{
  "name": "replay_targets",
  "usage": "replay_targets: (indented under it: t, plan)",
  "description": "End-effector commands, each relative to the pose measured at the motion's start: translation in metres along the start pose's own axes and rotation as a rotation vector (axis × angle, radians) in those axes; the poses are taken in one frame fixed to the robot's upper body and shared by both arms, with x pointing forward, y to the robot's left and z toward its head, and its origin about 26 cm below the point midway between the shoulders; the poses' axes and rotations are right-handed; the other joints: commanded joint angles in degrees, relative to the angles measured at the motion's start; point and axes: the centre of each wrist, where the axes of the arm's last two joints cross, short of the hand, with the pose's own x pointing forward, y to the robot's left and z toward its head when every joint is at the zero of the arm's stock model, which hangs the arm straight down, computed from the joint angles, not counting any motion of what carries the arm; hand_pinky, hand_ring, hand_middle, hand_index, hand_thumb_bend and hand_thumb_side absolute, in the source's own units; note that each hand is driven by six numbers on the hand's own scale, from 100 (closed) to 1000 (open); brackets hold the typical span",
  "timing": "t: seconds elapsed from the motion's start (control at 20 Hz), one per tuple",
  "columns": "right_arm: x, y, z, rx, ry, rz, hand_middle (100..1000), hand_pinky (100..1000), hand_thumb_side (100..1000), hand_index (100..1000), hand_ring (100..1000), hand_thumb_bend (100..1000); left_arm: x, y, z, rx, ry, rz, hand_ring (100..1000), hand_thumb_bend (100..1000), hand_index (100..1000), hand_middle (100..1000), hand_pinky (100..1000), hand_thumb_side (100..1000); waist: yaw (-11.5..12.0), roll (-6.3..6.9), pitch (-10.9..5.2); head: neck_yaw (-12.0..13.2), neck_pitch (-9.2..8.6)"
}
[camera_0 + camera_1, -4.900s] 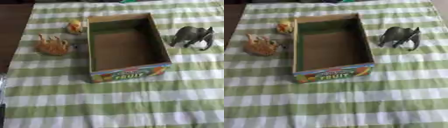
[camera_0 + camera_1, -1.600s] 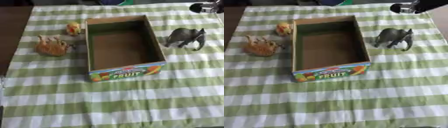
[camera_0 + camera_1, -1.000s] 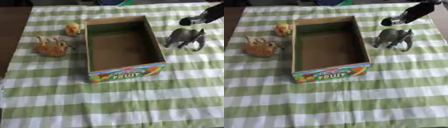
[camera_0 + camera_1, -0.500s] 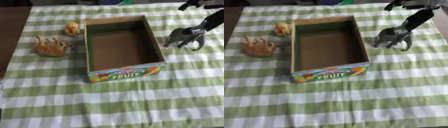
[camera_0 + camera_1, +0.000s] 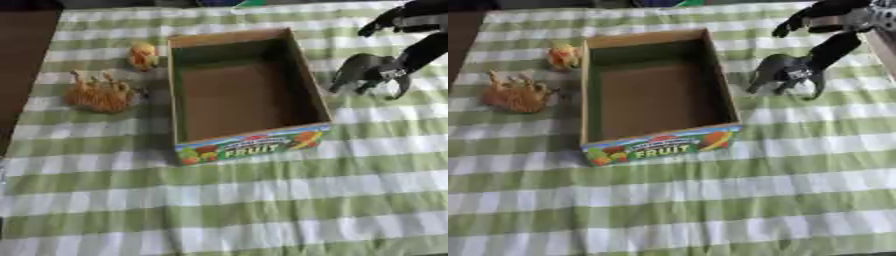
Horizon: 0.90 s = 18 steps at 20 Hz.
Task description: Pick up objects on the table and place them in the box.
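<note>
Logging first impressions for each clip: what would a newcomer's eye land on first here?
Likely the open cardboard box in the middle of the green-and-white checked cloth, its inside bare. Next, the robot's right hand reaching down from the upper right onto the grey elephant just right of the box. Two orange toys, the larger and the smaller, lie left of the box.

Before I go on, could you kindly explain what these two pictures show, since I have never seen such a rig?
Both pictures come from a stereo camera in a humanoid robot's head, looking down at a table with a green-and-white checked cloth. An open cardboard box marked FRUIT sits in the middle, with nothing inside. To its left lie an orange toy animal and a smaller yellow toy. To its right stands a grey toy elephant. The black right hand reaches in from the upper right, its fingers touching the elephant. The left hand is out of sight.
</note>
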Motion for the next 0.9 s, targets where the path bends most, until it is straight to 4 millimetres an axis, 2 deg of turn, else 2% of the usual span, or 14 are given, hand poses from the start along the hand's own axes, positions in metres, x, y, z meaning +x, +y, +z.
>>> replay_targets:
  t: [0.05, 0.4, 0.9]
  plan:
    - [-0.008, -0.006, 0.005, -0.013, 0.056, 0.013, 881, 865, 748, 1000, 969, 524, 0.007, 0.000, -0.004, -0.001, -0.033, 0.006, 611, 100, 803, 625, 592, 1000, 0.1, -0.05, -0.84, -0.2, -0.73]
    - [-0.020, 0.006, -0.003, 0.014, 0.101, -0.014, 875, 864, 727, 998, 964, 528, 0.007, 0.000, -0.004, -0.004, -0.032, 0.003, 609, 100, 798, 620, 592, 1000, 0.2, -0.05, -0.44, -0.3, -0.93]
    - [-0.025, 0.015, -0.013, 0.025, 0.117, -0.026, 859, 858, 699, 986, 949, 490, 0.007, -0.001, -0.003, -0.008, -0.027, 0.004, 605, 100, 794, 614, 592, 1000, 0.7, -0.02, 0.25, -0.6, -1.32]
